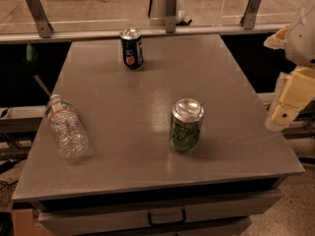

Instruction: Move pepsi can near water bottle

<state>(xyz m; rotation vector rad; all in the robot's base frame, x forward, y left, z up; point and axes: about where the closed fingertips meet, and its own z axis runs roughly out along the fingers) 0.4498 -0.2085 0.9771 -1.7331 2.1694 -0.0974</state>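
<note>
The pepsi can (pixel 132 49) stands upright at the far side of the grey table (pixel 147 97), left of centre. The water bottle (pixel 66 128) lies on its side near the table's left edge, with its white cap pointing away from me. The two are well apart. My gripper (pixel 290 100) is a cream-coloured piece at the right edge of the view. It hangs beside the table's right edge, far from the pepsi can and holding nothing that I can see.
A green can (pixel 186 124) stands upright right of centre on the table, between my gripper and the bottle. A glass barrier with metal posts (pixel 170 4) runs behind the far edge. Drawers (pixel 162 215) sit under the front edge.
</note>
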